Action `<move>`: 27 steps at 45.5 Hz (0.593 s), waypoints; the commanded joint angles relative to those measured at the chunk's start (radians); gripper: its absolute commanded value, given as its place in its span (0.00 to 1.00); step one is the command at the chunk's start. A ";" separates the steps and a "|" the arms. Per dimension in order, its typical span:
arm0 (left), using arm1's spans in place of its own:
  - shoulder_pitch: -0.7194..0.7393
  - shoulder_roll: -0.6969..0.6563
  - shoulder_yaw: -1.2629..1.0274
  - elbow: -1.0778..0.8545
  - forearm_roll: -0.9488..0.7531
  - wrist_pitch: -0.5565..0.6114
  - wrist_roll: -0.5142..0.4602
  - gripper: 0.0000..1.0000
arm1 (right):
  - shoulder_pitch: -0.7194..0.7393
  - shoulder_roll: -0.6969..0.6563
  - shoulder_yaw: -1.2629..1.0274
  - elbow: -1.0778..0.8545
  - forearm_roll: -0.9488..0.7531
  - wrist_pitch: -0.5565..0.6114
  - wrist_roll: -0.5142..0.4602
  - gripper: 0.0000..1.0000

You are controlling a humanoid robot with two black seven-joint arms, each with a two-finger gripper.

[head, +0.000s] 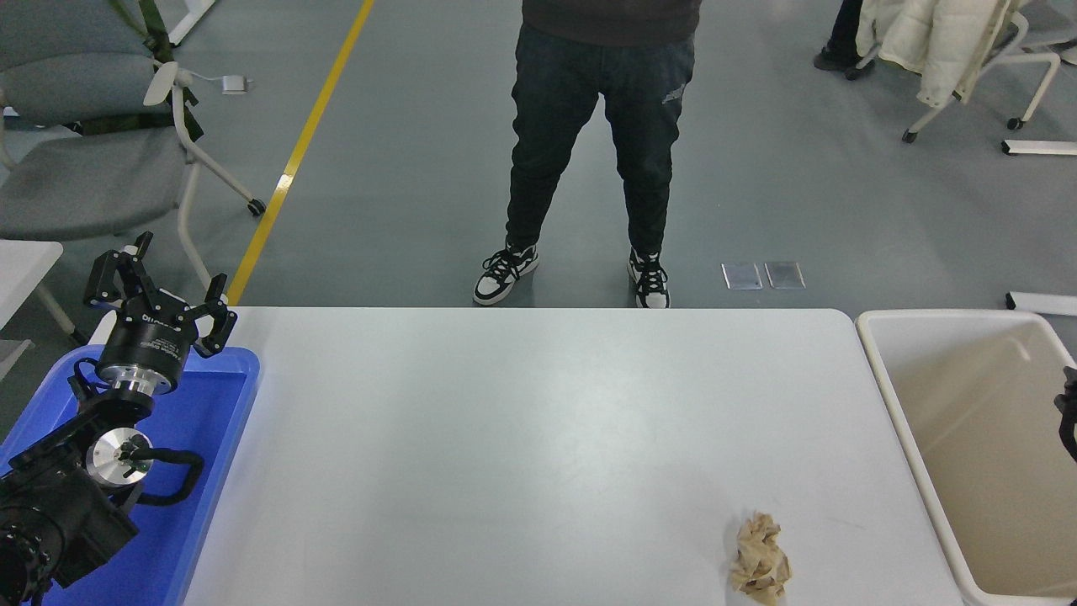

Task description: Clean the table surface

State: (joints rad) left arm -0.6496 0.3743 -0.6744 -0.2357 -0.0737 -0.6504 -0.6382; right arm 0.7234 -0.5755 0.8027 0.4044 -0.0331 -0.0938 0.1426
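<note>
The white table surface (pixel 522 421) fills the middle of the head view. A crumpled brown paper ball (pixel 761 558) lies on it near the front right. My left gripper (pixel 162 282) is parked open over the far end of the blue tray (pixel 214 421) at the left, holding nothing. Of my right arm only a small black part (pixel 1069 414) shows at the right edge, over the beige tub (pixel 892 396). Whether it is the gripper itself is unclear.
A person in dark trousers and black-and-white shoes (pixel 572 273) stands at the table's far edge. The tub's inside looks bare. A grey chair (pixel 92 168) is behind the left corner, and another chair with a pale coat (pixel 942 42) is at the far right.
</note>
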 commanded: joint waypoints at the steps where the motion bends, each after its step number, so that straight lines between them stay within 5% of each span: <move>1: -0.001 0.000 -0.001 0.001 0.000 0.000 0.000 1.00 | -0.110 -0.014 0.174 0.339 -0.019 0.029 0.014 0.99; 15: -0.001 0.000 -0.001 -0.001 0.000 -0.002 0.000 1.00 | -0.283 0.224 0.297 0.465 -0.329 0.106 0.153 0.99; 27: -0.001 0.000 -0.001 0.001 0.000 -0.002 0.000 1.00 | -0.297 0.310 0.288 0.455 -0.334 0.190 0.195 0.99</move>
State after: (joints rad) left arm -0.6506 0.3743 -0.6748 -0.2358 -0.0736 -0.6517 -0.6381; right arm 0.4650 -0.3518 1.0701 0.8356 -0.3087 0.0293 0.2938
